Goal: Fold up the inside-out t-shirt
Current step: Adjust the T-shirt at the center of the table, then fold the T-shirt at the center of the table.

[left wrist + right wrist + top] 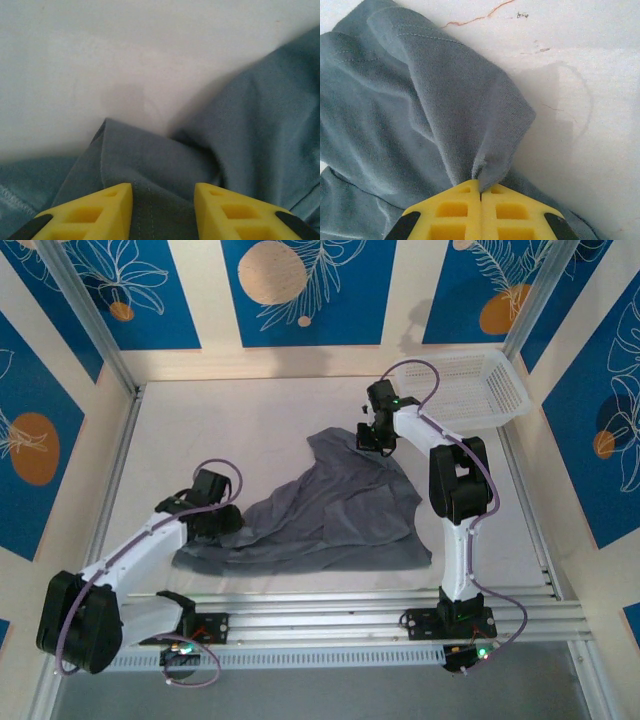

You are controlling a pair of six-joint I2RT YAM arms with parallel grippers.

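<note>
T-shirt (330,515) lies crumpled on the worktop (230,430), just beside the basket (480,390). Your right claw (480,192) pinches shut its basket-side edge, likely as an anchor. Your left claw (163,195), farther from the basket, straddles a fold with jaws parted, nothing clamped.

T-shirt (395,100) runs past frame edges; right tool (480,190) hides pinched fold.

We find bare table (230,430) open across the far left and far middle. The t-shirt (340,510) spreads over the centre and near left, and the white basket (480,390) fills the far right corner. The right arm (458,485) rises beside its right edge; the left arm (140,545) crosses the near left.
</note>
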